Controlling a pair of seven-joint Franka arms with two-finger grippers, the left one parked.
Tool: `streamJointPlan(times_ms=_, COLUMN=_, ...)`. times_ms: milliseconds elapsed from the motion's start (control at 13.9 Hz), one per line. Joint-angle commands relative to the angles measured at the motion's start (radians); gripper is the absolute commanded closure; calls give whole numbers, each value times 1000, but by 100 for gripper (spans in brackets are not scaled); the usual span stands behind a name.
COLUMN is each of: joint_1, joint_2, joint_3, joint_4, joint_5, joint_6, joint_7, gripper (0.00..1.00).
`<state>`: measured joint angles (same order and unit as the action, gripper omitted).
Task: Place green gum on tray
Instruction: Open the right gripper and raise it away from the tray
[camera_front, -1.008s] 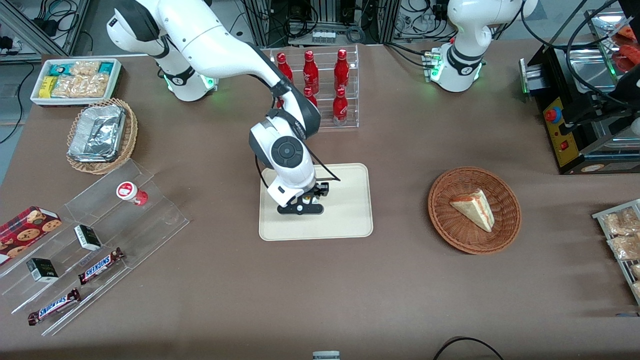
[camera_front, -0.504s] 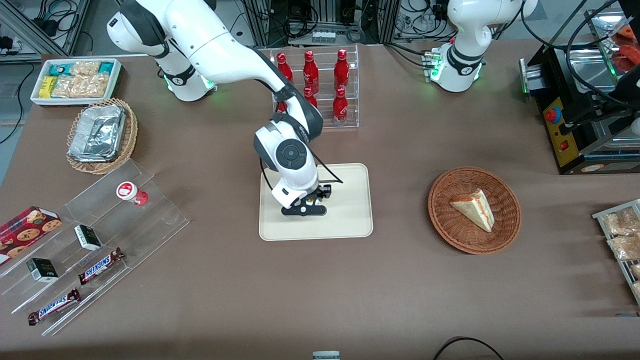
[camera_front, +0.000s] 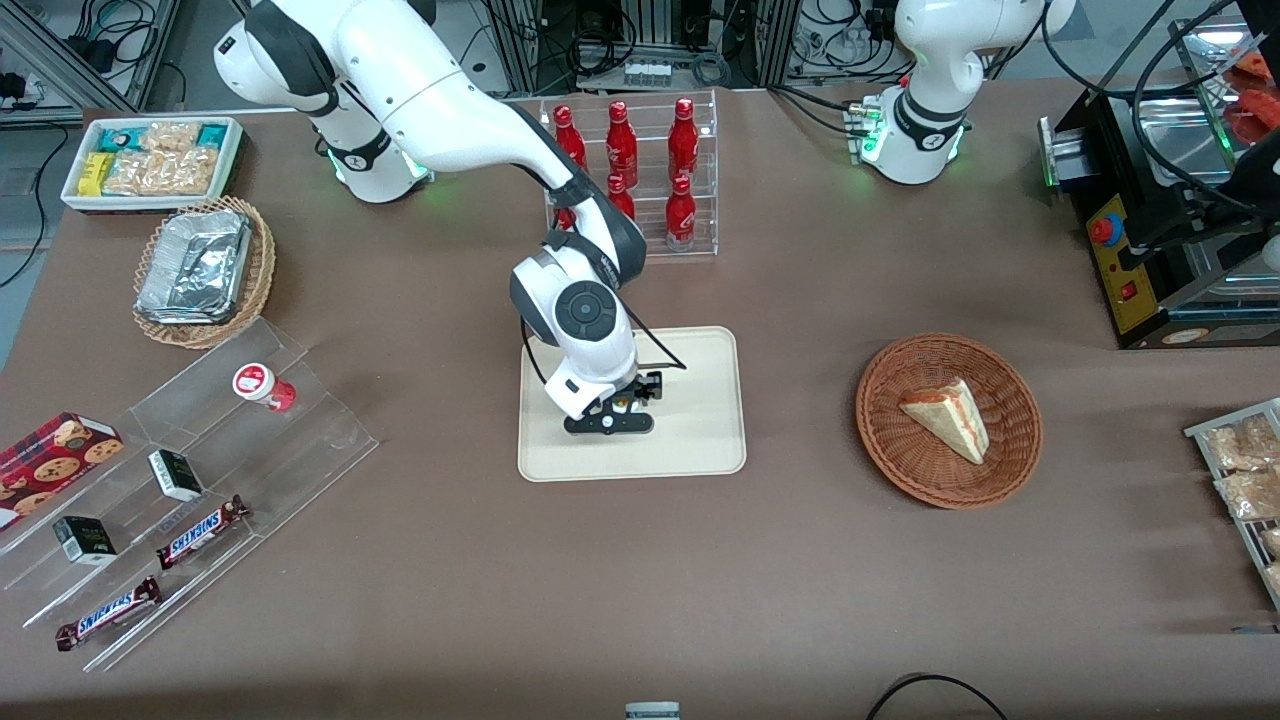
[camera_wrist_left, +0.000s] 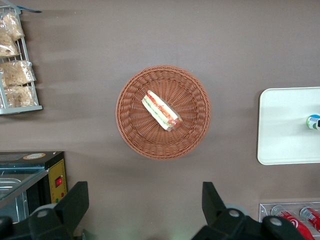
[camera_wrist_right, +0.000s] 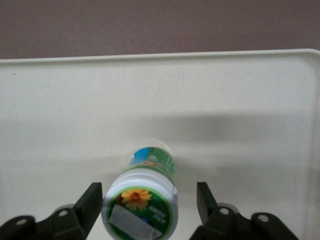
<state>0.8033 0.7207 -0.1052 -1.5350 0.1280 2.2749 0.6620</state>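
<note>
The green gum (camera_wrist_right: 143, 202), a small bottle with a green-rimmed white lid and a flower on top, stands upright on the beige tray (camera_wrist_right: 240, 100). My gripper (camera_wrist_right: 148, 205) hangs over it, open, with one finger on each side of the lid; one finger is close against it and a gap shows at the other. From the front, the gripper (camera_front: 609, 422) is low over the tray (camera_front: 700, 440) and the arm hides nearly all of the gum. In the left wrist view the gum (camera_wrist_left: 313, 121) sits on the tray (camera_wrist_left: 285, 125).
A rack of red bottles (camera_front: 640, 180) stands just farther from the front camera than the tray. A wicker basket with a sandwich (camera_front: 948, 420) lies toward the parked arm's end. A red-lidded bottle (camera_front: 262, 385) sits on the clear stand (camera_front: 180, 480) toward the working arm's end.
The wrist and gripper have shifted slightly toward the parked arm's end over the tray and settled a little lower.
</note>
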Motion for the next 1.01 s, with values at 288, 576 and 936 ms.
streamJointPlan(times_ms=288, joint_1=22, joint_2=6, joint_3=-10, joint_4=19, joint_5=-54, joint_6=0, joint_7=2, gripper=0)
streamJointPlan(times_ms=576, joint_1=25, joint_2=-26, joint_3=-8, joint_4=21, joint_5=-53, joint_6=-37, joint_7=1, gripper=0)
streamJointPlan(times_ms=936, joint_1=17, joint_2=-110, joint_3=-10, joint_4=21, joint_5=-54, joint_6=-152, joint_7=-28, gripper=0)
